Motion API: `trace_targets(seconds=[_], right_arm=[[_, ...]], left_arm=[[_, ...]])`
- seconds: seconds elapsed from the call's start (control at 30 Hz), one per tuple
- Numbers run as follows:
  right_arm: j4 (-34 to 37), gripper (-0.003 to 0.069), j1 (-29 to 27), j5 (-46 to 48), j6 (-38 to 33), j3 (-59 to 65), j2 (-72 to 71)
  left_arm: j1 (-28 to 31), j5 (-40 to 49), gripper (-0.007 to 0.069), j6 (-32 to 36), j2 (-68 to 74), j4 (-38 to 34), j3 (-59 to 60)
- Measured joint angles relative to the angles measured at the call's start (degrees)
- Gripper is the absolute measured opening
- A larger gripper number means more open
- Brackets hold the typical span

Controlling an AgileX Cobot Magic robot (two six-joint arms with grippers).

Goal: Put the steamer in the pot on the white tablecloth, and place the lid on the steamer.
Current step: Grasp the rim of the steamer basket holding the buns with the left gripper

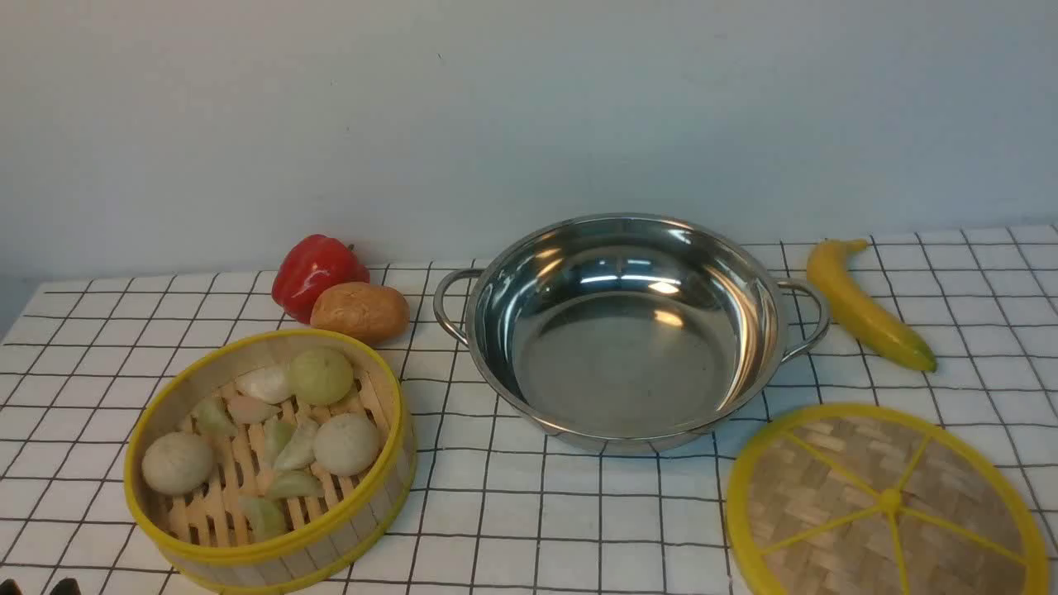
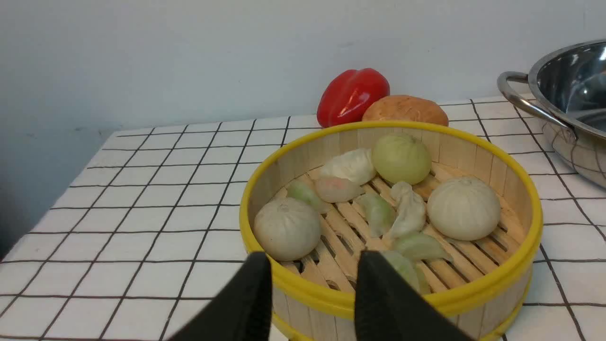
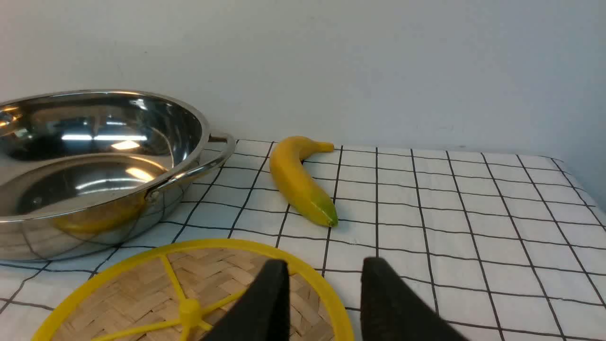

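Note:
The steamer (image 1: 331, 541), a bamboo basket with yellow rims holding pale buns and dumplings, stands on the white tablecloth (image 1: 579, 512) at the front left. The empty steel pot (image 1: 620, 330) stands in the middle, apart from it. The lid (image 1: 826, 487), a woven disc with yellow spokes, lies flat at the front right. My left gripper (image 2: 312, 258) is open in the air, short of the steamer, holding nothing. My right gripper (image 3: 324, 265) is open in the air, short of the lid.
A red pepper (image 1: 314, 273) and a brown potato (image 1: 359, 311) lie behind the steamer, left of the pot's handle. A yellow banana (image 1: 864, 306) lies right of the pot. A grey wall stands close behind the table.

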Motion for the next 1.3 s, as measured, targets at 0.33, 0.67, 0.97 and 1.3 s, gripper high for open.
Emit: trace_targets(seconds=[0.33, 0.67, 0.97, 1.3], right_arm=[[0.0, 0.024, 0.0, 0.0, 0.0, 0.0, 0.0], [0.0, 0.024, 0.0, 0.0, 0.0, 0.0, 0.0], [0.0, 0.0242, 0.0, 0.0, 0.0, 0.0, 0.0], [14.9, 0.0242, 0.0, -2.8, 3.3, 0.0, 0.0]], left_arm=[[0.0, 0.0, 0.0243, 0.0, 0.0, 0.0, 0.0], [0.0, 0.0, 0.0243, 0.0, 0.0, 0.0, 0.0], [0.0, 0.0, 0.0243, -0.1, 0.0, 0.0, 0.0], [0.0, -1.6, 0.0243, -13.9, 0.0, -21.8, 0.0]])
